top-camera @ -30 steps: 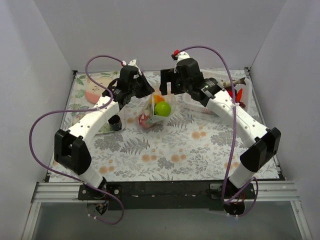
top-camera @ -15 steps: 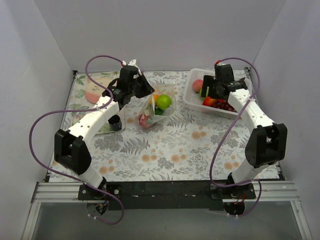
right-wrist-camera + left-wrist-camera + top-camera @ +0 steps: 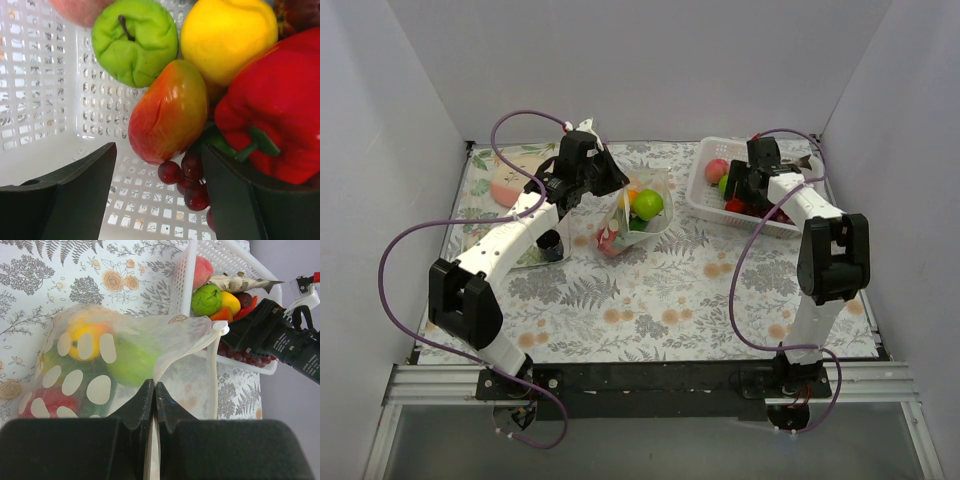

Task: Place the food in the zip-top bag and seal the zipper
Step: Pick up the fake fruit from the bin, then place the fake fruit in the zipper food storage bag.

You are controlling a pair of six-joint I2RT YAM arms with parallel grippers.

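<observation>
Right claw [image 3: 157,155] is wide, its jaws either side of the glossy red-orange mango-shaped toy fruit [image 3: 167,112] at centre of the wrist frame, and I see no contact yet. I judge this a pick. To do it well I'd drop a touch lower, centre on the fruit's belly and close slow. The big red toy pepper [image 3: 280,105] crowds the right jaw and the dark red toy grapes [image 3: 185,180] sit just below, so either could get snagged. The smooth, rounded skin may squirt out. All of it lies in the white slotted plastic basket [image 3: 40,100], upper right of the overhead frame. Left claw [image 3: 154,390] is pinched tight on the clear floppy polka-dot zip-top bag [image 3: 125,360], upper centre overhead, with yellow, green and red pieces already inside. Its press-seal zipper strip [image 3: 187,351] gapes toward the basket, unsealed.
</observation>
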